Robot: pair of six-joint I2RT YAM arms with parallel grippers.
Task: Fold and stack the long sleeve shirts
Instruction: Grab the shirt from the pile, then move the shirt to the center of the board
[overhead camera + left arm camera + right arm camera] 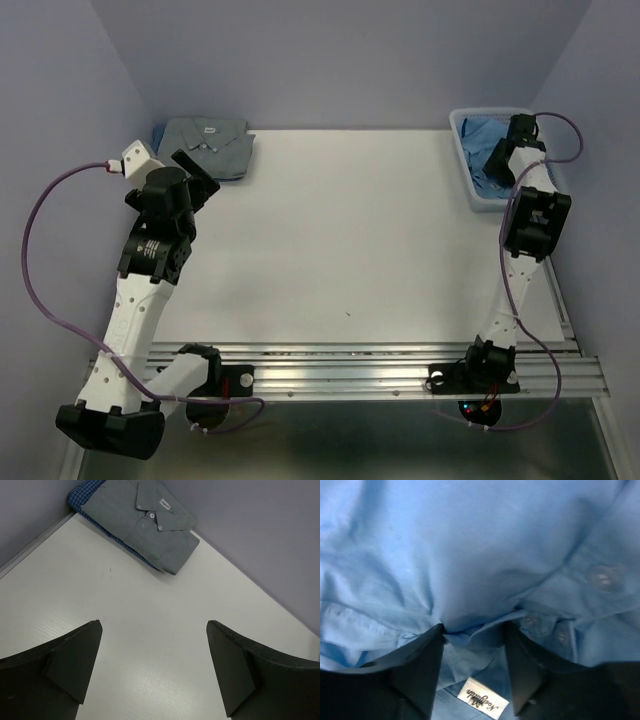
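Observation:
A folded grey shirt (208, 145) with a white neck label lies at the table's far left corner, on top of a darker blue shirt (160, 135). Both show in the left wrist view, the grey shirt (150, 525) and the darker blue one (82, 495) under it. My left gripper (200, 170) hangs open and empty (154, 624) above the bare table just in front of that stack. My right gripper (500, 150) reaches down into the basket. It (475, 630) is closing on a bunched fold of the crumpled light blue shirt (470, 540) near its collar label.
The white basket (470, 190) stands at the far right corner with the light blue shirt (485, 135) in it. The white table (350, 240) is walled by purple panels at the back and sides. Metal rails (400, 365) run along the near edge.

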